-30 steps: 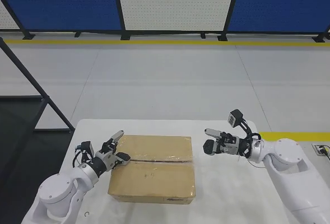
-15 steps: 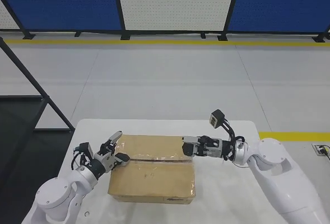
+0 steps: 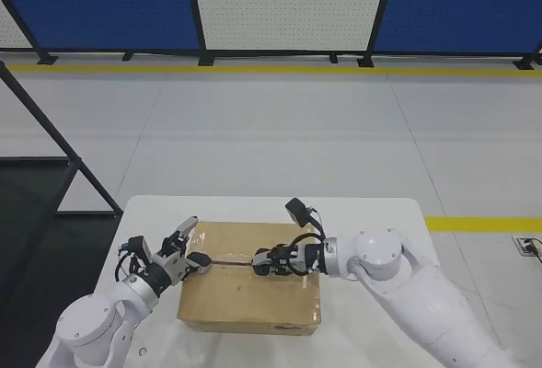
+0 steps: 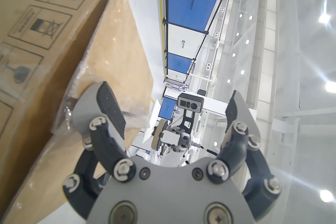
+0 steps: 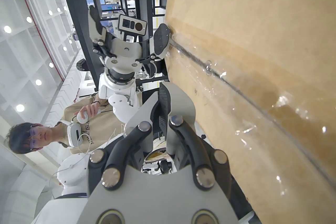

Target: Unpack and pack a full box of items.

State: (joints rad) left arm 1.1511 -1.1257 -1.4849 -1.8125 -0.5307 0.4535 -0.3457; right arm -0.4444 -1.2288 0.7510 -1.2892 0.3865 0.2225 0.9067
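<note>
at the far left a black metal rack (image 3: pixel 31 129) stands on the floor beside a white table (image 3: pixel 344 216). the left gripper (image 3: pixel 194 244) is at the left end of the cardboard box (image 3: pixel 252 299), and its two fingers are spread wide apart with nothing between them. the nearer finger (image 4: pixel 110 104) lies against the box's left end where the middle seam comes down over the edge, on crinkled clear tape; the other finger stands out in the air, away from the cardboard. in the right wrist view the same gripper (image 5: pixel 127 30) shows at the far end of the seam, one pad at the box's edge.

the box sits on the middle of the table, closed, its two top flaps meeting in a seam that runs from left to right. clear tape (image 3: pixel 238 264) covers this seam and shines in places (image 5: pixel 236 93). printed handling symbols show on its left end.

the right gripper (image 3: pixel 263 264) is over the top of the box, about halfway along the seam and pointing left along it. its fingers (image 5: pixel 162 104) are pressed together and hold nothing. it is low above the tape; whether it touches the box cannot be told.

to the right of the table a yellow line (image 3: pixel 501 224) runs across the floor.
</note>
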